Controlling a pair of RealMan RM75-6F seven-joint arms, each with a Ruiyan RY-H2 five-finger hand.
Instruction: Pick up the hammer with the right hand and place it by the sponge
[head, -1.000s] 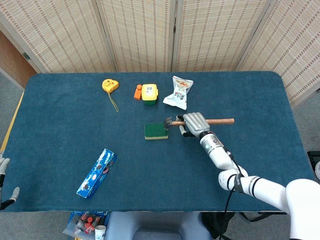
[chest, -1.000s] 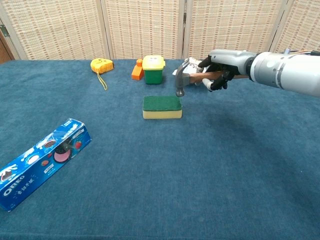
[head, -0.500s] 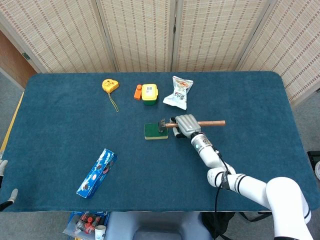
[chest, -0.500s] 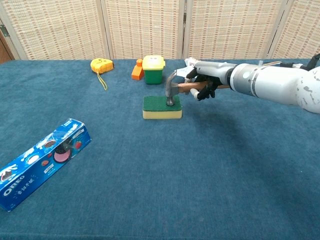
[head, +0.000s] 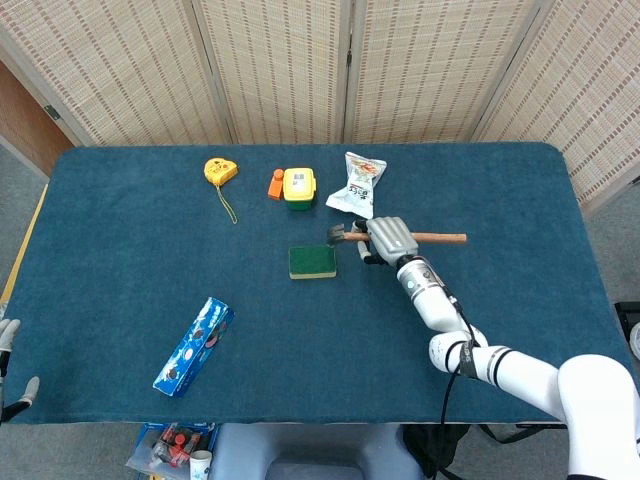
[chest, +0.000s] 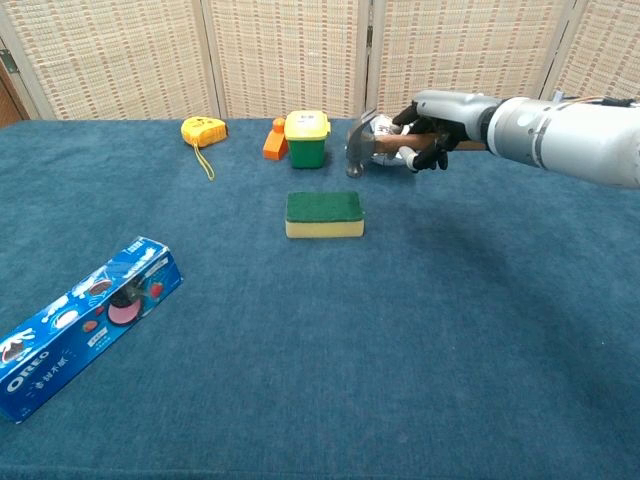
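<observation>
I am holding the hammer (chest: 385, 146) in my right hand (chest: 432, 128), fingers wrapped around the wooden handle close behind the head, with the tail of the handle sticking out past the back of the hand. The hammer is hanging clear above the surface (chest: 420, 330), roughly level, its steel head pointing to the left of the hand. The sponge (chest: 324, 214) is lying flat, down and to the left of my fingertips, green face up, apart from the head.

To set it down well, I am thinking of lowering the hand gently while keeping the handle level, so the head touches down just beside the sponge's near edge, not on top of it. I judge the head-heavy tool will want to tip as the grip loosens, so I am planning to open the fingers only once head and handle are both resting on the cloth.

Beyond the hand, the snack packet (head: 357, 184) is sitting very close behind the hammer head, and the yellow-green box (chest: 307, 138) with the orange piece (chest: 273, 141) is standing further ahead of the head; I am minding both on any swing. The tape measure (chest: 200, 130) and the blue cookie box (chest: 85, 322) are lying well off from the hand, out of the path. My left hand (head: 8, 365) is only peeking in at the frame edge, and I cannot tell how its fingers lie.
</observation>
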